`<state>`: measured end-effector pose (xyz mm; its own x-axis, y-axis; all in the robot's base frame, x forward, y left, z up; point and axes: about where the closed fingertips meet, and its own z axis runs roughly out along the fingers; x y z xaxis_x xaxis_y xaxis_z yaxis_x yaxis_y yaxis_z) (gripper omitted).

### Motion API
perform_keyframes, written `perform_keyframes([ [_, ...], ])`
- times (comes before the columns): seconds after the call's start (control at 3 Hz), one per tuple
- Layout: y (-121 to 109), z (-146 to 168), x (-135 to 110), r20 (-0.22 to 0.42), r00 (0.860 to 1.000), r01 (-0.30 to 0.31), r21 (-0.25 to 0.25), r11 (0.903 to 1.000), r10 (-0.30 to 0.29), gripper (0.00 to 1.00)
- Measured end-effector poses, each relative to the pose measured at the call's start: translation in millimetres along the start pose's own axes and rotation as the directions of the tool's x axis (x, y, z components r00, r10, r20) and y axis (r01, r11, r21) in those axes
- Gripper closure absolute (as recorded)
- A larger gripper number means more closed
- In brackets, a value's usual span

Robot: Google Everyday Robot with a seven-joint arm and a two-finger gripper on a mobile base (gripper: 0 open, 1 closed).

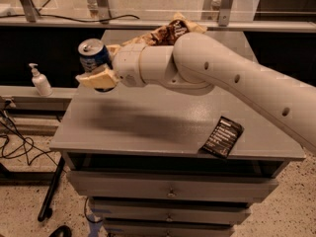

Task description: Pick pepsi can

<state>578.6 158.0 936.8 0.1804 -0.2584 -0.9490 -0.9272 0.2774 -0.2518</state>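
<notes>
The pepsi can (93, 55) is dark blue with a silver top and pull tab. It is upright, held in the air above the left part of the grey cabinet top (163, 117). My gripper (100, 69) is shut on the can, with one cream-coloured finger (95, 78) in front of its lower part. The white arm reaches in from the right across the cabinet.
A brown snack bag (170, 31) lies at the back of the cabinet top, partly behind the arm. A small black packet (223, 136) lies near the front right edge. A white pump bottle (40, 81) stands on a shelf at the left. Drawers are below; cables lie on the floor at left.
</notes>
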Motion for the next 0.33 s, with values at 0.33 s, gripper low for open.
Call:
perform_keyframes([
  [0.33, -1.0, -0.4, -1.4, 0.002, 1.0, 0.001, 0.002, 1.0, -0.001, 1.0],
])
